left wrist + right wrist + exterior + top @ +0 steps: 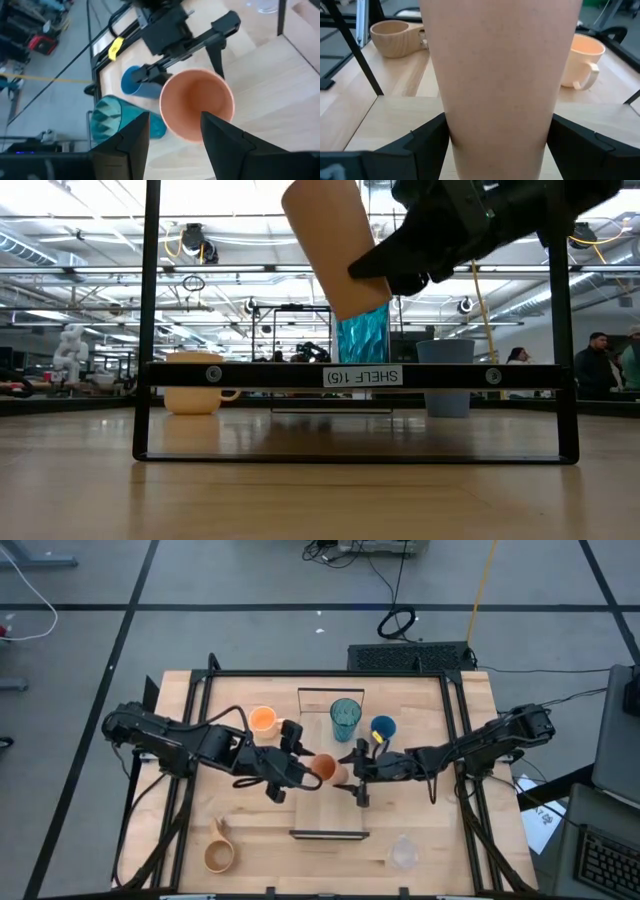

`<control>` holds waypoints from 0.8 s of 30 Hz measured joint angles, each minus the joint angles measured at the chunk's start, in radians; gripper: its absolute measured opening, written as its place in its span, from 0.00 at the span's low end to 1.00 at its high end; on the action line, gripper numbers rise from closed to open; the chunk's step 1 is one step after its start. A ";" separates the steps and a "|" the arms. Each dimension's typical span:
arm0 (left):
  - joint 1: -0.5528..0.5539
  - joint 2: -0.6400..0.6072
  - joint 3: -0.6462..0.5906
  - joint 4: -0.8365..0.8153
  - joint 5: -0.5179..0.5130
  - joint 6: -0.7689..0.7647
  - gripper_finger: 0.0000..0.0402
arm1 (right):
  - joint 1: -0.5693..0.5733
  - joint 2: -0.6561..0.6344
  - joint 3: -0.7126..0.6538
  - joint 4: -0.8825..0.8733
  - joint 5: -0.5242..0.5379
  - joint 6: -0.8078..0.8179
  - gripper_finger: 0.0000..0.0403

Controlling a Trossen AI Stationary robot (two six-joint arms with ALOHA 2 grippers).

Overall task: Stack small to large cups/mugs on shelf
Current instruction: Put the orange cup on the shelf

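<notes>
Gripping the small orange handleless cup [327, 769] across its body, the right gripper [352, 769] has its jaws closed onto the cup's sides, as the right wrist view shows with a dark finger on either flank; the cup hangs tilted above the long pale-wood shelf with black metal frame ends [330, 700], clear of the board in the low view. The left gripper [297, 776] sits just beside the cup's open mouth, fingers [125, 145] parted and empty, looking straight into it. Farther out on the shelf board stands the tall teal translucent tumbler [345, 718] and, near it on the table, right of the board, the short blue cup [383, 728]. The orange handled mug [263, 720] stands left of the shelf; the tan wooden handled mug [218, 855] and the clear cup [403, 852] sit well apart at the near table edge. Step in hand, by my reading: carrying or passing the orange handleless cup for placement. Next move calls for uprighting it and lowering it squarely onto the board before release.
</notes>
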 joint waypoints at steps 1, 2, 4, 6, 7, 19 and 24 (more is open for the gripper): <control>0.000 0.000 0.000 -0.002 -0.011 -0.012 0.44 | 0.000 0.000 -0.015 0.031 0.000 -0.008 0.72; -0.001 0.000 -0.004 0.002 -0.019 -0.025 0.44 | 0.000 0.000 -0.031 0.066 0.000 -0.017 0.72; 0.000 0.000 -0.019 0.005 -0.044 -0.043 0.44 | -0.001 0.000 -0.066 0.145 0.000 -0.038 0.72; 0.000 0.000 -0.042 0.013 -0.083 -0.062 0.44 | -0.001 0.000 -0.107 0.221 0.000 -0.058 0.72; 0.001 0.000 -0.053 0.016 -0.099 -0.068 0.44 | -0.002 0.000 -0.127 0.257 0.001 -0.064 0.72; 0.003 0.000 -0.156 0.129 -0.130 -0.092 0.44 | -0.047 0.000 -0.232 0.355 0.009 -0.062 0.72; 0.006 0.000 -0.183 0.139 -0.145 -0.105 0.44 | -0.047 0.001 -0.278 0.448 0.008 -0.062 0.72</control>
